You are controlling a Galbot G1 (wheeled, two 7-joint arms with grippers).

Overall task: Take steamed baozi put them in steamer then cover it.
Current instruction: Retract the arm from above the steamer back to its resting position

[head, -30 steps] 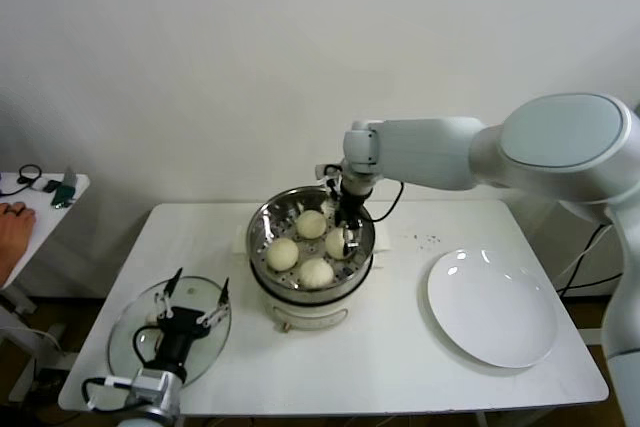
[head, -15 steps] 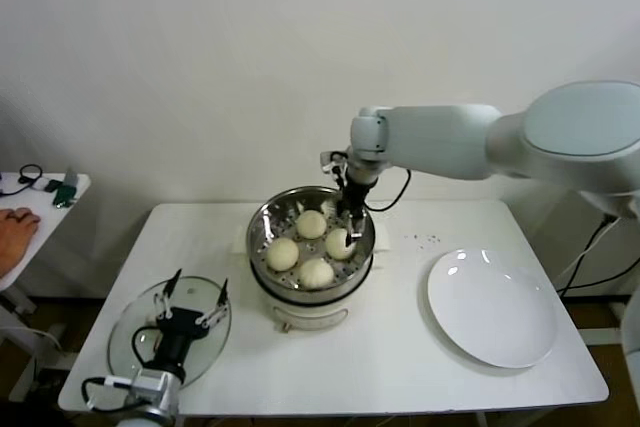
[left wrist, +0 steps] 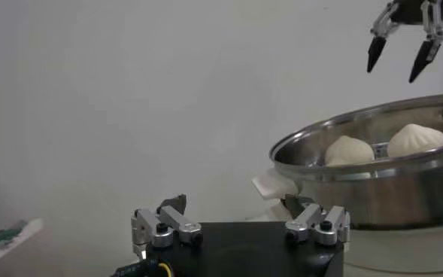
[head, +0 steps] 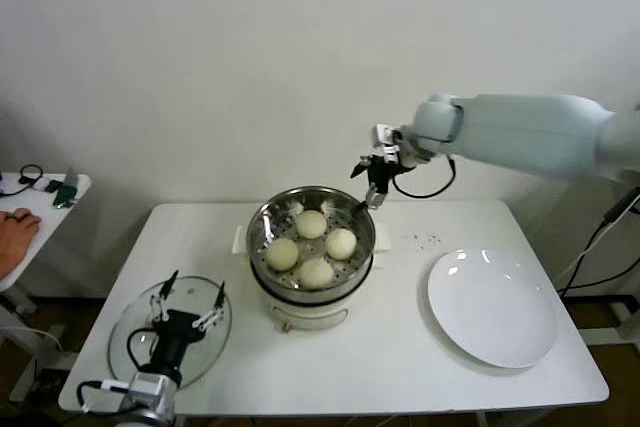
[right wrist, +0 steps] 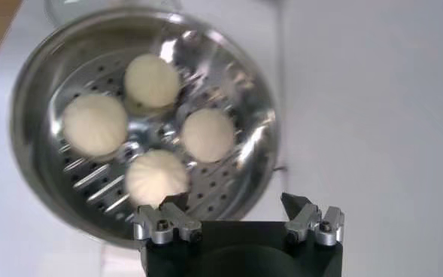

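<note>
Several cream-white baozi (head: pixel 311 247) sit inside the shiny steel steamer (head: pixel 262 228) on its cream pot base, mid-table. The wrist view shows them on the perforated bottom (right wrist: pixel 156 129). My right gripper (head: pixel 372 187) is open and empty, raised above the steamer's far right rim; it also shows in the left wrist view (left wrist: pixel 399 57). The clear glass cover (head: pixel 125 324) lies flat at the table's front left. My left gripper (head: pixel 186 295) is open and empty high above the cover; the cover's handle is hidden under it.
A flat white plate (head: pixel 492 307) lies bare at the table's right. A small side table (head: pixel 40 197) with a person's hand on it stands at far left. The wall is close behind the steamer.
My right gripper has let go of a baozi in the steamer, then risen up and to the right, out of the basket. The left arm has stayed put.
</note>
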